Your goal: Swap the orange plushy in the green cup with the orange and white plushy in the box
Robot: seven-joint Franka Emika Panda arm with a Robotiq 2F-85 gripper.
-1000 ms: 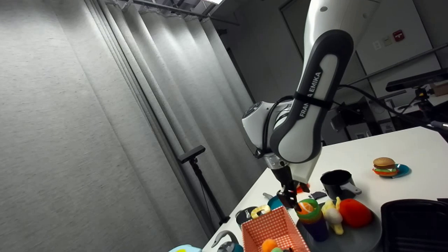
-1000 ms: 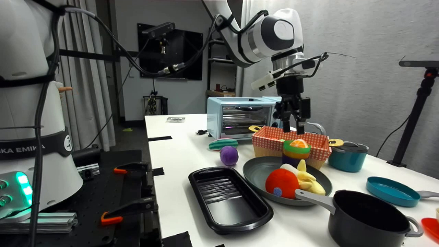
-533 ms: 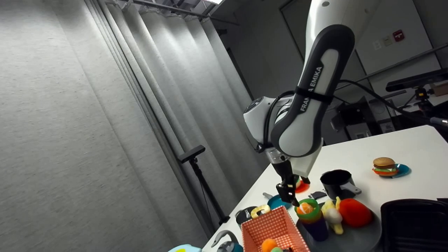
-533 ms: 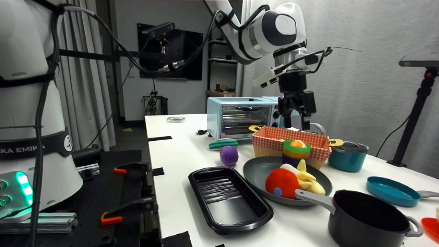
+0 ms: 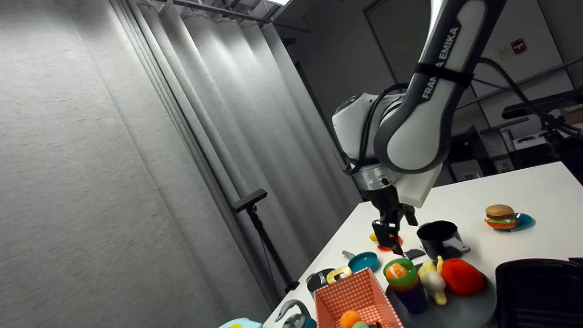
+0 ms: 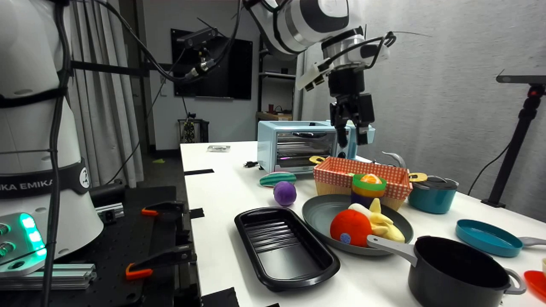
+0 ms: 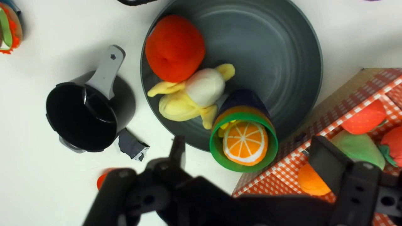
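The green cup (image 7: 241,168) stands on other stacked cups in the grey pan. The orange and white plushy (image 7: 245,142), a round orange slice, sits in its mouth; it shows in both exterior views (image 5: 396,271) (image 6: 370,178). The box (image 6: 332,181), red-white checked, stands beside the pan. The orange plushy (image 5: 350,319) lies inside the box; in the wrist view (image 7: 311,180) a finger partly covers it, and in an exterior view the box wall hides it. My gripper (image 6: 352,143) is open and empty, above the cup and box, apart from both.
The grey pan (image 5: 455,314) also holds a red round toy (image 7: 175,48) and a yellow-white plush (image 7: 205,88). A black pot (image 6: 460,273), black tray (image 6: 286,251), blue oven (image 6: 268,145) and teal pan (image 6: 488,236) stand around. The box holds strawberries (image 7: 366,117) and a green toy (image 7: 358,149).
My open gripper has risen away from the cup and shifted back toward the robot base. The orange and white plushy has tilted and settled slightly lower in the cup.
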